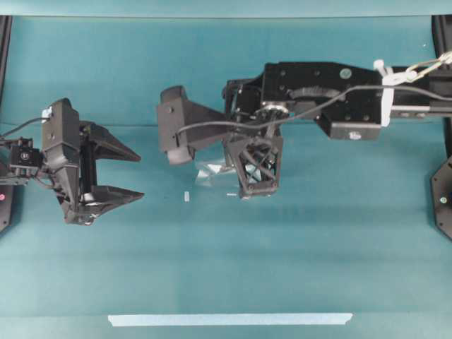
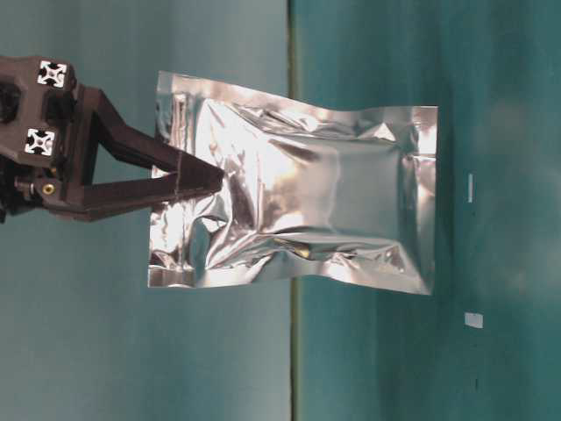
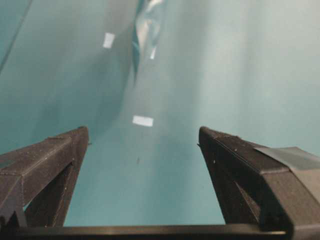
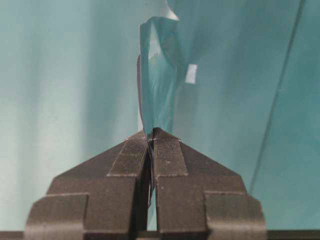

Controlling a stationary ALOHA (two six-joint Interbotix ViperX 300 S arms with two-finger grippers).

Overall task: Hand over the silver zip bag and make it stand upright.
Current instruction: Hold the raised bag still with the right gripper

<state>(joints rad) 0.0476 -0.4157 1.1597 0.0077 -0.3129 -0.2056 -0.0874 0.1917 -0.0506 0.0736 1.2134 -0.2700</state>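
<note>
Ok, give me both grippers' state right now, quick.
Left gripper: open, holding nothing.
Right gripper: shut on the top edge of the silver bag.

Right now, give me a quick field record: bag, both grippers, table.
bag: silver zip bag, pinched at one edge, bottom edge above the table
right gripper: shut on the bag's edge
left gripper: open, empty, apart from the bag
table: teal; small white tape bits near the bag, pale tape strip at the near edge
</note>
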